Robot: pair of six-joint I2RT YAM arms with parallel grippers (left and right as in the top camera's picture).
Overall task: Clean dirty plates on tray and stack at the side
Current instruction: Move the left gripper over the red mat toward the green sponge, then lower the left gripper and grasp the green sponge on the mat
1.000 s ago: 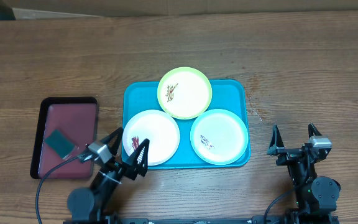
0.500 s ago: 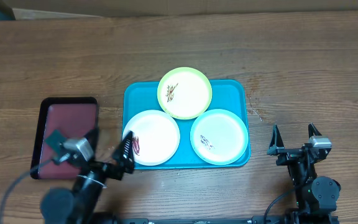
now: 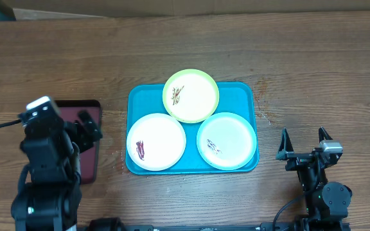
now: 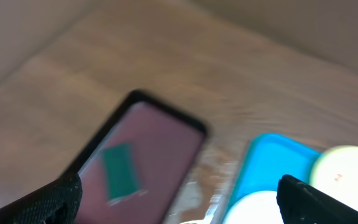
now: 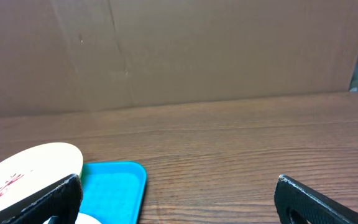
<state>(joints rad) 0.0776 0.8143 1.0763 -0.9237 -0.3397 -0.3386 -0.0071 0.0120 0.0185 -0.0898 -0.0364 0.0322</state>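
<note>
So the big bright teal-blue rectangular plastic tray (image 3: 244,94) sits about mid-table on the brown wooden table (image 3: 300,58), with all three plates in it in a triangle. The yellow-green round plate (image 3: 191,95) is at the far side and hangs over the tray's far rim a bit. It has dark streaks on its left part. The white round plate (image 3: 156,142) is near-left with a red smear by its left edge. The pale mint round plate (image 3: 227,140) is near-right with a small dark smudge. The white and mint plates lie just beside each other, and the yellow-green one looks like it overlaps both.

Off to the left there's a smaller dark red tray with a black rim (image 3: 90,159). The left wrist view is blurry, but it shows a flat green rectangular pad (image 4: 120,169) lying in it.

The left gripper (image 3: 84,126) is above that red tray with its fingers spread wide and nothing between them. The right gripper (image 3: 302,137) is over bare table to the right of the teal tray, also wide open and empty.

From overhead, the teal tray's long axis runs left to right, square with the table edge. The red tray's long axis runs near to far.
</note>
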